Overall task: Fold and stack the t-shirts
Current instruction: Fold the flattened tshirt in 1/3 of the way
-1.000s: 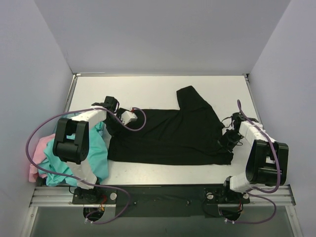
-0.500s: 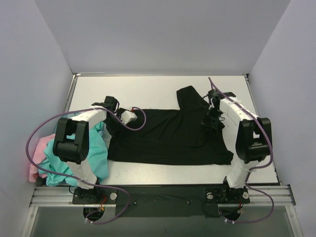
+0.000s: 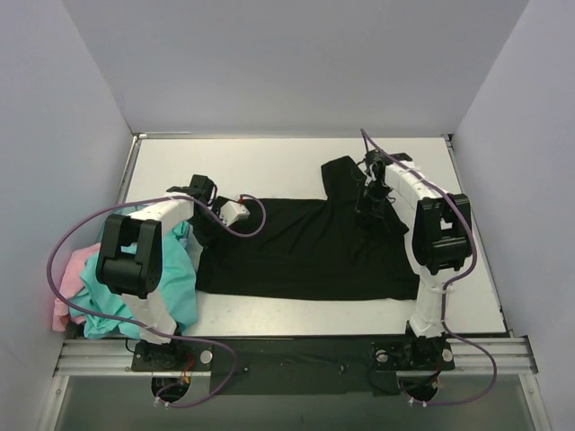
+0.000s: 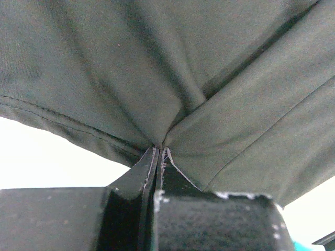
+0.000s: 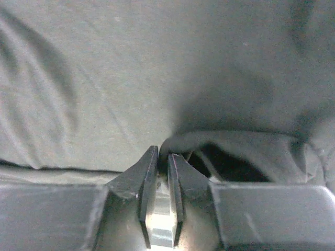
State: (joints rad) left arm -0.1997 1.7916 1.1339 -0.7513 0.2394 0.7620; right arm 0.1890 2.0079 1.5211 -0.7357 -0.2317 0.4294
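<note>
A large plain black cloth t-shirt point(image 3: 296, 251) lies spread across the middle of the white table point(image 3: 260, 166), with 1 sleeve reaching toward the far edge. The left gripper point(image 4: 158, 150) is at the shirt's left edge; its 2 fingers are pressed together, pinching a gathered fold of the black cloth. The right gripper point(image 5: 163, 149) sits on the shirt's far right part, fingers almost together with a raised ridge of the same cloth caught at their tips. A crumpled teal t-shirt point(image 3: 175, 287) and a pink t-shirt point(image 3: 65, 301) are heaped at the table's near left edge.
</note>
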